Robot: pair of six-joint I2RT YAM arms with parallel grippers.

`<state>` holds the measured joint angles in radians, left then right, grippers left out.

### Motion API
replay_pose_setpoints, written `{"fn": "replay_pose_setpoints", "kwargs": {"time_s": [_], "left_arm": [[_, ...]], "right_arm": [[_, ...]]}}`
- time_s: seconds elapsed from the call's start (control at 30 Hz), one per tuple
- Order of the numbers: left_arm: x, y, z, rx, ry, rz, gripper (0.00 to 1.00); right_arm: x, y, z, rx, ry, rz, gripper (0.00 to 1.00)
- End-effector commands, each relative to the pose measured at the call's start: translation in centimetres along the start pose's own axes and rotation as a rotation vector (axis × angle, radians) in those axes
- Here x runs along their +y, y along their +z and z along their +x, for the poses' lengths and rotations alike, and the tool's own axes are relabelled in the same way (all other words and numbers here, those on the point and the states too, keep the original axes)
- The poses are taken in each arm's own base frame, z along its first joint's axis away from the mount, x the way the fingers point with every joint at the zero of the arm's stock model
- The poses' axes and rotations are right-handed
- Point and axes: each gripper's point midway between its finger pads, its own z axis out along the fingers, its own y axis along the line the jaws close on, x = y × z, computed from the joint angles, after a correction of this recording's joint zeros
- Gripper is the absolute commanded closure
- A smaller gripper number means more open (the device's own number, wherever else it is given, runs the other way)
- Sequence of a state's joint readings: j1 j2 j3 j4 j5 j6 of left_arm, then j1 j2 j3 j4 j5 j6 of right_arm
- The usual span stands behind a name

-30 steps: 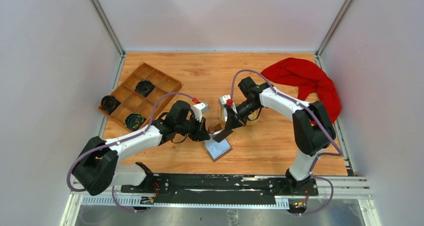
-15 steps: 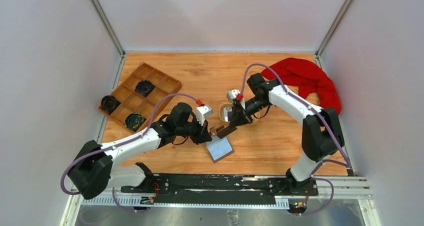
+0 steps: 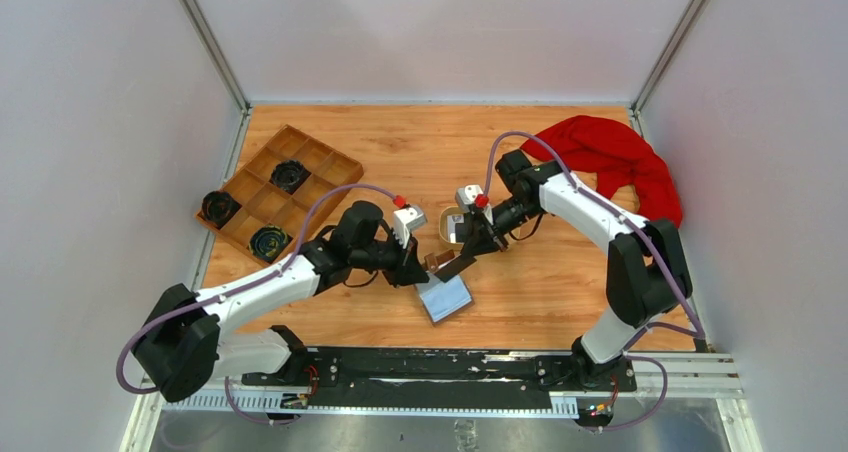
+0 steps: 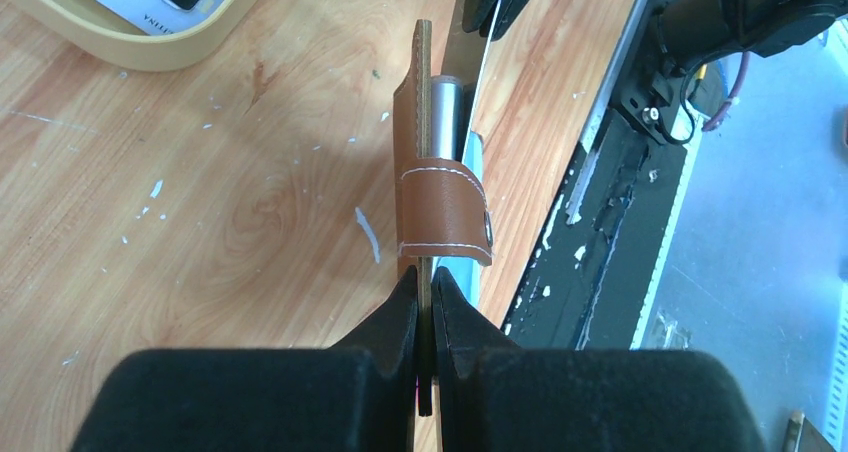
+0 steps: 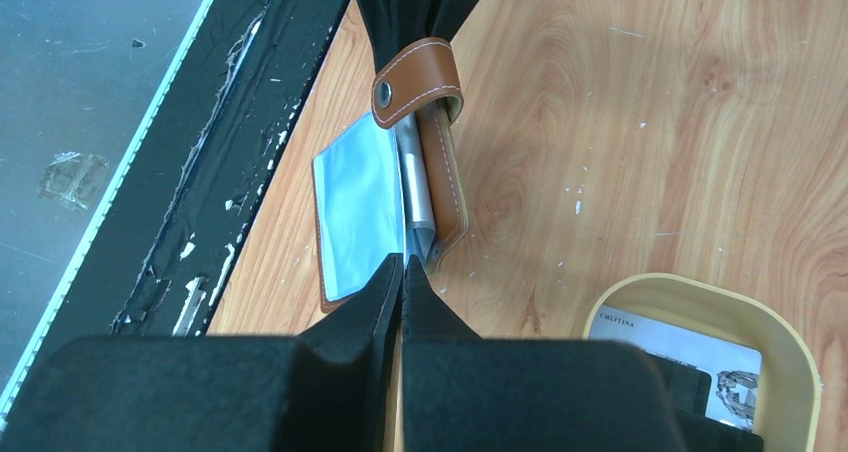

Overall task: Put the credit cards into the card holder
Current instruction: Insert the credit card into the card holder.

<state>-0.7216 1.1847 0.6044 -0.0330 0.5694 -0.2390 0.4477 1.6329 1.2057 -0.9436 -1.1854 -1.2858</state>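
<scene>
The brown card holder (image 3: 447,298) is held open above the table in front of the arms, its grey pocket facing up (image 5: 360,197). My left gripper (image 3: 418,272) is shut on the holder's upright brown flap (image 4: 440,192), pinching its thin edge (image 4: 425,287). My right gripper (image 3: 458,265) is shut on a thin card held edge-on (image 4: 483,67), and its tips (image 5: 401,267) are right over the holder's pockets. More credit cards, one whitish with dark print (image 5: 670,347) and one black, lie in the oval tan dish (image 3: 450,234).
The oval tan dish (image 5: 790,352) sits just behind the holder. A wooden compartment tray (image 3: 262,204) with black round parts is at the back left. A red cloth (image 3: 610,157) is at the back right. The black mounting rail (image 3: 440,367) runs along the near edge.
The right wrist has risen slightly, with its fingertips still at the holder. The left gripper and the holder have shifted slightly right.
</scene>
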Motion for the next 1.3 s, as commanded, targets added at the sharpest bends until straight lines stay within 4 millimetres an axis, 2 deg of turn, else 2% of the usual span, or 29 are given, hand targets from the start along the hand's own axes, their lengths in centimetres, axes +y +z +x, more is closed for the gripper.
{"fn": "replay_pose_setpoints", "kwargs": {"time_s": [0.0,0.17,0.5,0.87,1.03,1.27], "left_arm": [[-2.1,-0.9,-2.5,-0.052,0.044,0.059,1.0],[-1.8,-1.5,-2.8,-0.044,0.085,0.024,1.0],[-2.2,-1.5,-3.2,-0.037,0.089,0.045,1.0],[-1.7,0.0,-4.4,-0.08,-0.027,0.037,1.0],[-0.7,-0.1,-5.4,-0.133,-0.087,-0.018,1.0],[-0.8,-0.4,-6.2,-0.194,-0.117,-0.007,1.0]], "right_arm": [[0.5,-0.9,-0.3,0.022,-0.035,0.023,1.0],[0.9,-0.8,-0.3,0.014,0.006,0.008,1.0],[0.3,-0.4,0.7,0.051,0.095,-0.004,1.0],[0.0,1.1,0.3,0.007,0.19,-0.019,1.0],[-0.3,1.3,0.5,-0.012,0.22,0.02,1.0],[-0.4,2.0,0.5,-0.056,0.263,0.005,1.0]]}}
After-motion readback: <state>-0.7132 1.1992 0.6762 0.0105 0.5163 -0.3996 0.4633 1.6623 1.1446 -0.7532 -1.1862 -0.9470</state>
